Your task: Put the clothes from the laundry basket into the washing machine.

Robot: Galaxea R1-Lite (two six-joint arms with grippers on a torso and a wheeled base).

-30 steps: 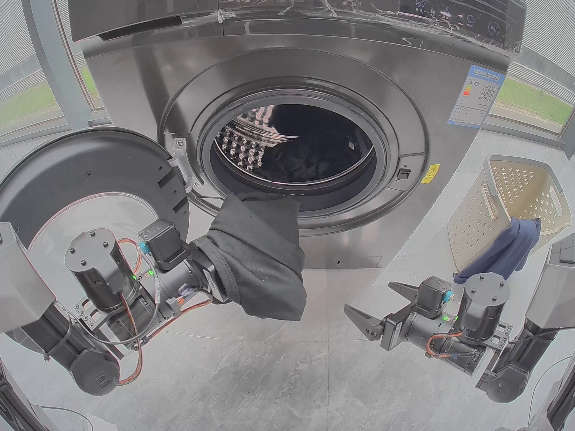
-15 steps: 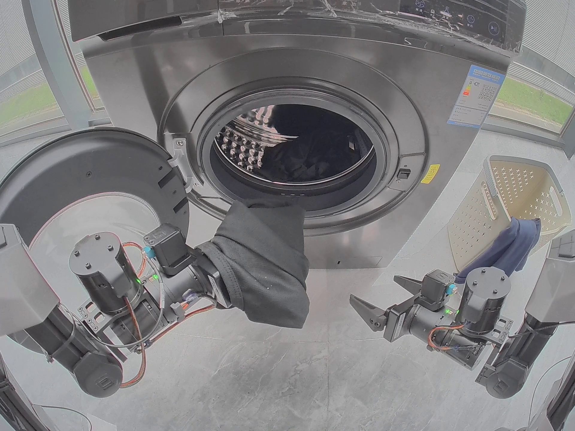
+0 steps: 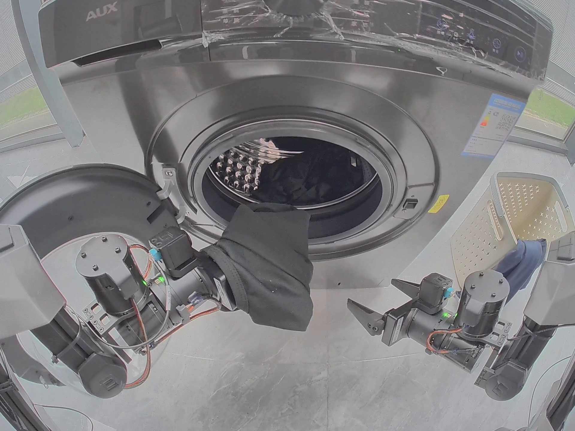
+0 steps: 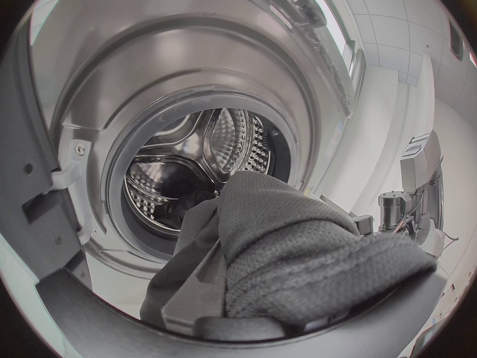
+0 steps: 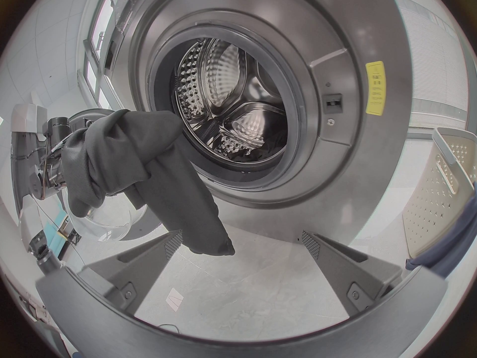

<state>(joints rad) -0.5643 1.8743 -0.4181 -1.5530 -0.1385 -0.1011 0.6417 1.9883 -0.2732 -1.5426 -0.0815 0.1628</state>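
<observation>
Two arms are parked in front of the washing machine [image 3: 359,91], and just one of them is carrying anything. The left gripper [image 4: 233,269] is buried in a dark garment [image 3: 275,264]. Its jaws are clamped on the cloth, with one poking out from under it in the left wrist view and the rest wrapped up.

The garment hangs off that gripper as a bunched lump. In the head view its upper edge sits right at the lower lip of the round opening, about 7 o'clock on the rim. I can't tell if it's touching the lip or just in front of it. The lower end dangles above the floor [image 3: 287,378].

The door [image 3: 72,211] is swung wide open at 9 o'clock of the opening. The left arm sits just in front of it, so that side is pretty tight. The opening itself is roomy: you can see the studded drum [image 3: 239,169] with a heap of dark clothes [image 3: 311,175] lying low inside and open space above them.

The right gripper [image 3: 372,297] hovers low at about 5 o'clock of the opening, well apart from the rim. Its jaws are spread wide and empty, pointing toward 10 o'clock. There's a strip of bare floor between it and the hanging garment.

The laundry basket [image 3: 479,234] stands tilted at 4 o'clock of the opening, near the machine's corner. A blue garment [image 3: 521,264] is draped over its rim, just behind the right arm.
</observation>
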